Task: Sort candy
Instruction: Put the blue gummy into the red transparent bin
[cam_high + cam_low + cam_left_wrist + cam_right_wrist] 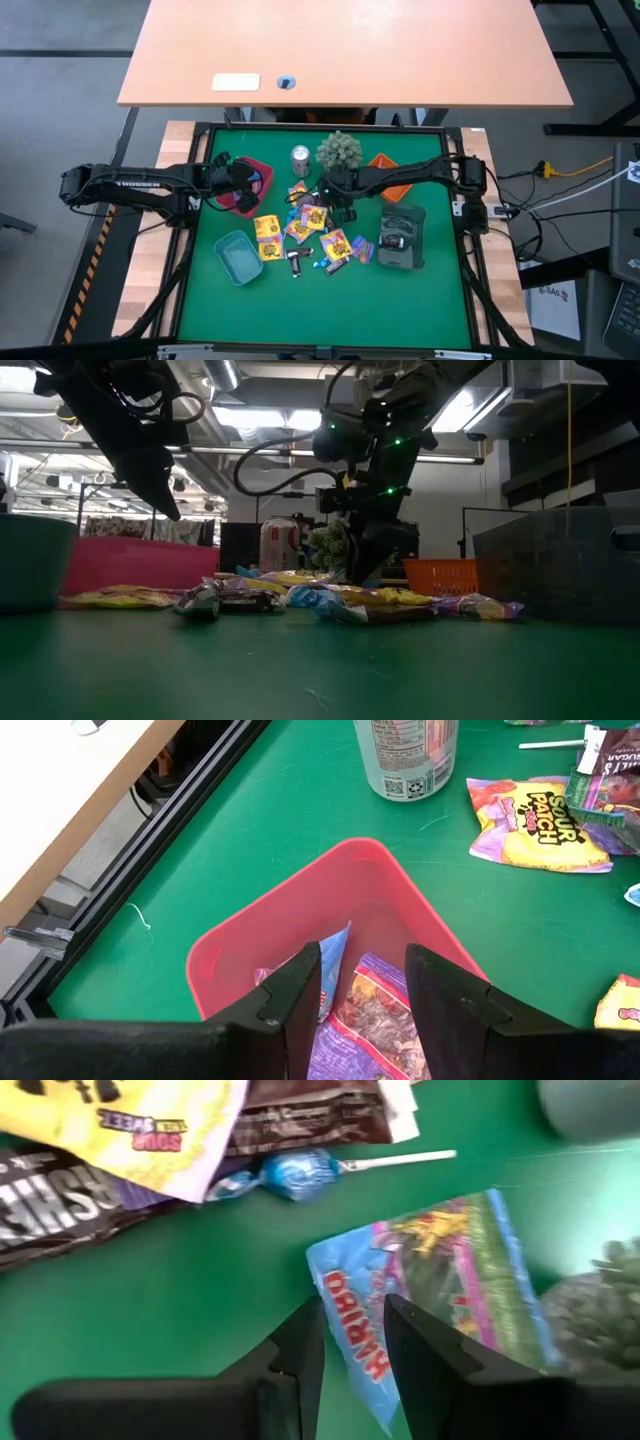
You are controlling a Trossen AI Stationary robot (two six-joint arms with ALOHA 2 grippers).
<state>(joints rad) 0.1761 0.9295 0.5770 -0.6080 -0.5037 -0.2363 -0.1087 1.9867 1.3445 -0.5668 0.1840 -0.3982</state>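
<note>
The candy (305, 235) lies scattered mid-table: yellow packets, dark bars and small blue pieces. My right gripper (353, 1310) points steeply down over a blue Haribo packet (440, 1270), its fingers a narrow gap apart at the packet's end. A blue-wrapped lollipop (300, 1175) and a yellow packet (150, 1120) lie just beyond. In the high view this gripper (342, 212) stands at the pile's far side. My left gripper (362, 960) hangs open above the pink tray (330, 860), which holds a purple packet (370, 1020) and a blue one. My right gripper's fingertips (400, 1320) stand over the Haribo packet's end (345, 1295), coming from above. Whether they touch it, I cannot tell. Nothing sits between the fingers, and the packet lies flat on the green mat.
A silver can (300, 160) and a green spiky plant ball (338, 150) stand at the back. An orange tray (385, 165) and a grey-green tray (403, 238) are on the right, and a teal tray (237, 257) is near left. Free mat lies along the near edge.
</note>
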